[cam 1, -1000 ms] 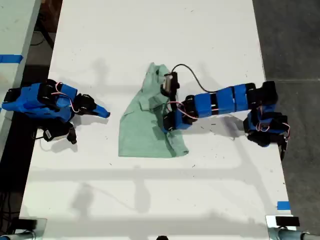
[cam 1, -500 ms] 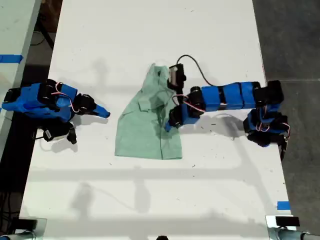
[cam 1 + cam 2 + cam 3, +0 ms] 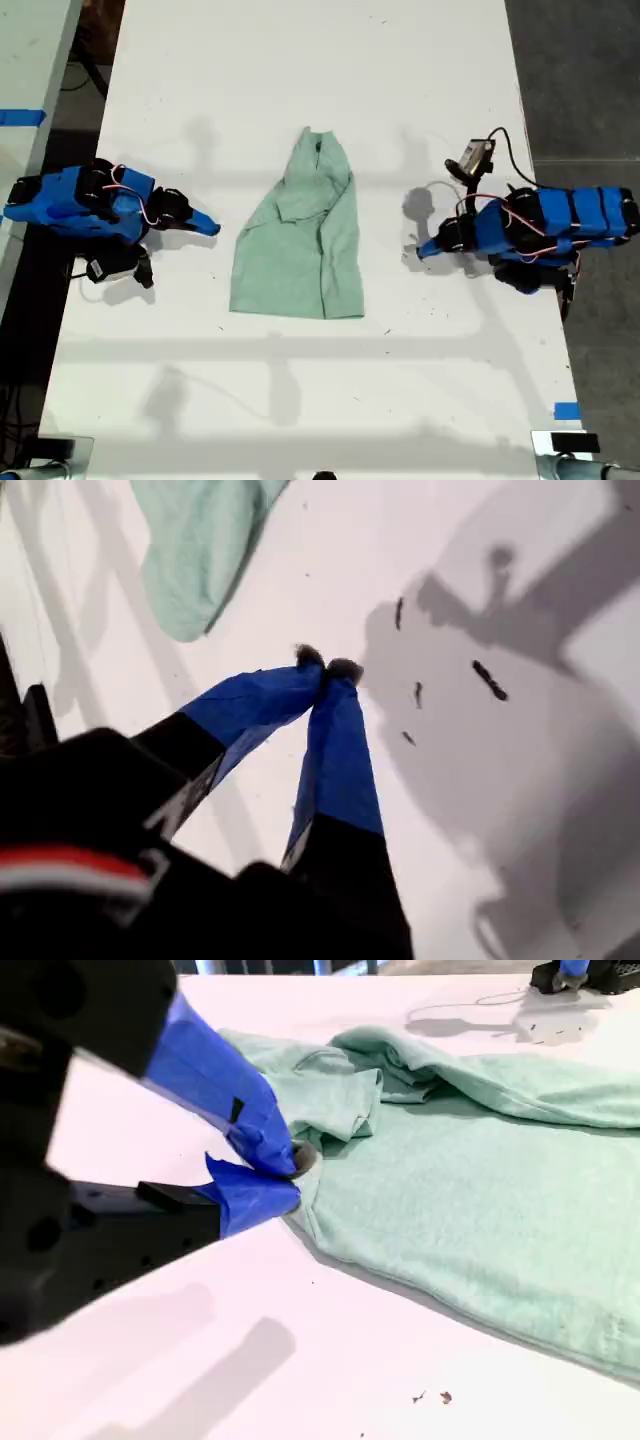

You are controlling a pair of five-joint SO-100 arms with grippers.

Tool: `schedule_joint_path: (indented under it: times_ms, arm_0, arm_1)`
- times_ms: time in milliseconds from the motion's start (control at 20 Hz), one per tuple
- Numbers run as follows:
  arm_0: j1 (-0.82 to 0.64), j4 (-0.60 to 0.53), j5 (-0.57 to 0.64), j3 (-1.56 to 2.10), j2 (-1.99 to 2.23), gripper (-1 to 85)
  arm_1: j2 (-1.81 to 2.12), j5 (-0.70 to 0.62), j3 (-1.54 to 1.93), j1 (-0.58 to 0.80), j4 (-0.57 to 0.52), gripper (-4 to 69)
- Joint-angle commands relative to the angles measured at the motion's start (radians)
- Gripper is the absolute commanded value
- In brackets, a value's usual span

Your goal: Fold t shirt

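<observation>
With my first gripper [image 3: 325, 667] pressed together off the t shirt [image 3: 300, 235] and my second gripper [image 3: 290, 1175] closed empty beside it, next fold should pinch one edge cleanly

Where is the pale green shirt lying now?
The pale mint-green fabric t shirt lies on the white table near the centre of the exterior view, between the two blue arms, touching neither.

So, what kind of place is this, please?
Probably a robotics lab or workshop bench. A plain white table carries two small blue arms with exposed wiring, blue tape marks a neighbouring surface, and the only other item is a t shirt laid out for practice.
</observation>
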Motion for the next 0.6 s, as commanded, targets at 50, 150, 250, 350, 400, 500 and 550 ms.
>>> schedule_joint_path:
  times_ms: [50,150,250,350,400,500,550]
  arm_0:
    - [-0.006,-0.026,0.008,-0.002,0.005,-0.1]
    - [-0.006,-0.028,0.008,0.000,0.005,-0.1]
    - [-0.006,-0.028,0.008,0.000,0.005,-0.1]
    - [-0.005,-0.028,0.009,0.000,0.005,-0.1]
    - [-0.005,-0.028,0.009,0.000,0.005,-0.1]
    - [-0.009,-0.028,0.009,0.000,0.005,-0.1]
    - [-0.011,-0.028,0.009,0.000,0.005,-0.1]
  arm_1:
    - [0.169,-0.032,0.199,0.012,-0.025,0.9]
    - [0.175,-0.037,0.198,0.005,0.000,0.9]
    - [0.175,-0.006,0.198,0.014,0.021,0.9]
    - [0.175,0.026,0.198,0.017,0.040,0.9]
    - [0.175,0.032,0.198,0.020,0.043,0.9]
    - [0.175,0.037,0.198,0.025,0.048,1.2]
    - [0.175,0.037,0.198,0.023,0.048,3.5]
